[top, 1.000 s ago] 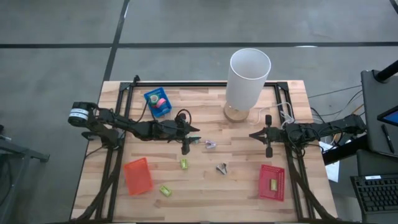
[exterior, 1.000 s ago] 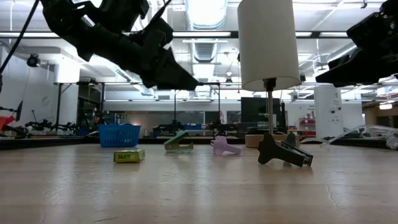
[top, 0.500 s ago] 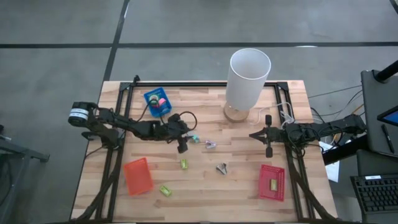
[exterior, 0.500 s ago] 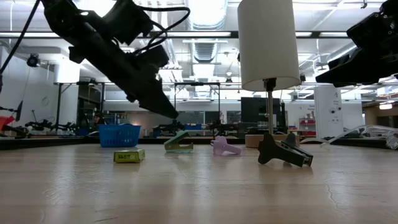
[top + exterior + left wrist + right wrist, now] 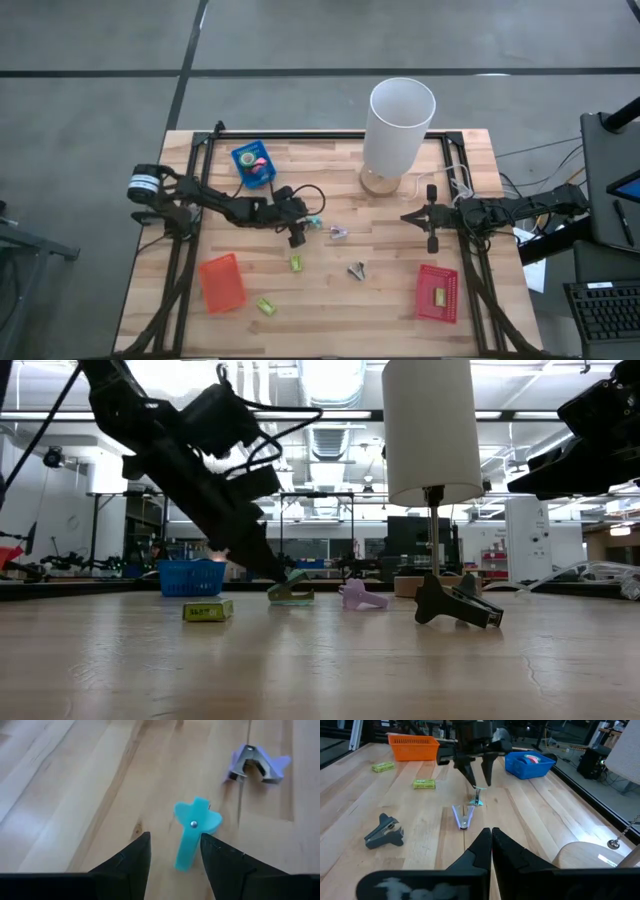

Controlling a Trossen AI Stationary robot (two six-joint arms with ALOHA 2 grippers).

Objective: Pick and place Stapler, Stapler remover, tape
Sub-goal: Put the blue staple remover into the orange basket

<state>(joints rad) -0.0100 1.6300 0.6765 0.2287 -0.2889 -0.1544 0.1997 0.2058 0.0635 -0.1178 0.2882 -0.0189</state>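
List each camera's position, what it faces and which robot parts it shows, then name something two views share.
High: overhead, straight down on the table; both arms show.
Low: table height, facing the room; left gripper descends.
Left wrist: past its open fingers at the teal staple remover.
Right wrist: past shut right gripper toward the left arm.
Shared: the teal staple remover appears in every view.

Three staple removers point(image 5: 314, 221), three yellow-green blocks point(image 5: 296, 263), three baskets point(image 5: 222, 282), one lamp point(image 5: 398, 125).

A tall white lamp point(image 5: 398, 128) is standing at twelve o'clock on the wooden table point(image 5: 390, 300). An orange basket point(image 5: 221, 282) is sitting at seven o'clock, two yellow-green blocks point(image 5: 265, 306) lying just beside it toward six.
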